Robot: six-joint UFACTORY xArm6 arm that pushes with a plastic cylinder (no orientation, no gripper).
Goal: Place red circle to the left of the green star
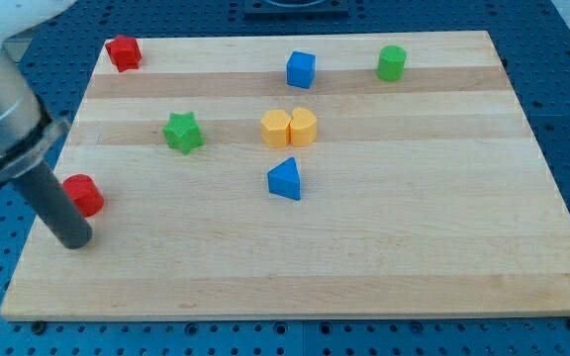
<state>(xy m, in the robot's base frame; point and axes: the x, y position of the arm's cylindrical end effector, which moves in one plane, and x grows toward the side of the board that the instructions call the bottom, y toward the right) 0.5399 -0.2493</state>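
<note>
The red circle (86, 193) lies near the board's left edge, below and to the left of the green star (182, 132). My tip (73, 240) rests on the board just below and slightly left of the red circle, and the rod covers the circle's left side. The green star sits in the left half of the board, apart from the other blocks.
A red block (123, 52) of unclear shape sits at the top left corner. A blue cube (301, 69) and a green cylinder (392, 62) lie near the top. Two yellow blocks (289, 128) touch at the middle. A blue triangle (285, 179) lies below them. The wooden board (414, 237) has a blue pegboard around it.
</note>
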